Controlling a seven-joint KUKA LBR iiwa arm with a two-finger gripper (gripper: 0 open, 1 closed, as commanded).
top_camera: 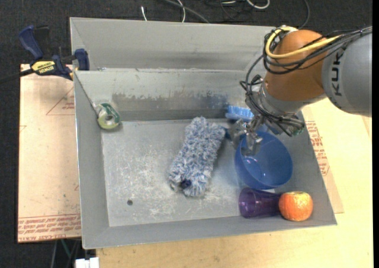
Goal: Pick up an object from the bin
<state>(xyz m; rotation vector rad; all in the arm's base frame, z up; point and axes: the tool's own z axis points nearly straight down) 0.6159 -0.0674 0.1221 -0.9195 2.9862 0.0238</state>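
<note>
the claw (253,142) hangs low in the right half of the bin (136,172), under the arm's orange cover (293,65), and its tip sits at the left rim of a round blue bowl (273,169). whether the claw is released or clenched cannot be told from this angle, and whether it touches the rim cannot be told either. the bowl stands upright on the bin floor near the right wall, about midway between the back and front edges, so the bulk of it lies just to the right of the claw and toward the front. its smooth blue inside faces up.

just in front of the bowl, toward the front right corner, a purple cup (257,203) lies on its side; what it may hold cannot be seen. an orange round fruit (295,206) rests against the cup's right end, nearest that corner.

left of the claw, near the middle of the bin, a fluffy blue-and-white mitt (197,155) lies stretched at a slant, its upper end just beside the claw. a small light-blue thing (238,112) lies by the back wall, just behind the claw. well apart, at the back left corner, a greenish roll of tape (108,117) leans by the wall
</note>
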